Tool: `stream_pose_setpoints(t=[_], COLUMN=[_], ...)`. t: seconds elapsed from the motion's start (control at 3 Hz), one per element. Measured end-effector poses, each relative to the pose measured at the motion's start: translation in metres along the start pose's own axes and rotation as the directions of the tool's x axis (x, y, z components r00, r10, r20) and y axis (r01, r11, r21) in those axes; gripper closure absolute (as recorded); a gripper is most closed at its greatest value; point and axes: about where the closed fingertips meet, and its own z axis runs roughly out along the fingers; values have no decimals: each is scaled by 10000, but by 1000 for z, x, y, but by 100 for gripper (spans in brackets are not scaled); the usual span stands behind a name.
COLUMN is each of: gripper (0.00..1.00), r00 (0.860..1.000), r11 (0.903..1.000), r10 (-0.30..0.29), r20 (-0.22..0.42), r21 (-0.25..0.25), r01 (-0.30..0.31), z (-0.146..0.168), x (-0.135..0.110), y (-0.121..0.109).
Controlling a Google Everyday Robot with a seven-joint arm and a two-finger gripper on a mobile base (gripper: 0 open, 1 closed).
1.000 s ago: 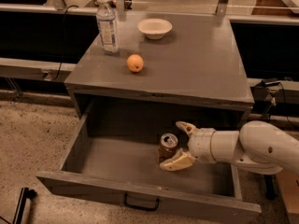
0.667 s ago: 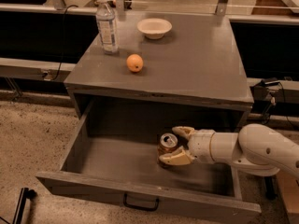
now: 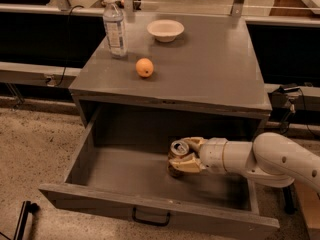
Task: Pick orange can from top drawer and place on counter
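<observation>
The orange can [image 3: 176, 156] stands upright inside the open top drawer [image 3: 125, 174], right of its middle, silver top showing. My gripper [image 3: 184, 155] reaches in from the right on a white arm and its tan fingers [image 3: 188, 164] are closed around the can, one above and one below. The can still rests on the drawer floor. The counter [image 3: 210, 64] is the grey cabinet top above the drawer.
On the counter stand a clear water bottle [image 3: 115, 28] at the back left, a white bowl [image 3: 165, 30] at the back middle, and a round orange fruit [image 3: 144, 67] near the front left. The drawer's front panel carries a dark handle [image 3: 150, 218].
The gripper slid left onto the can and its fingers closed from open to gripping the can. The can has barely moved.
</observation>
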Motion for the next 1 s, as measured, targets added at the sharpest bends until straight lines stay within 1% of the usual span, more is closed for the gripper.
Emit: stream_pose_setpoints(t=[0.33, 0.67, 1.0], gripper=[96, 100, 100], r00=[9976, 9926, 9867], r11=[9992, 9949, 9809], r10=[-291, -717, -1452], r20=[630, 980, 735], r21=[-241, -644, -1201], r01=[306, 783, 1533], z=[-12, -46, -93], x=[-19, -53, -98], y=[2, 12, 24])
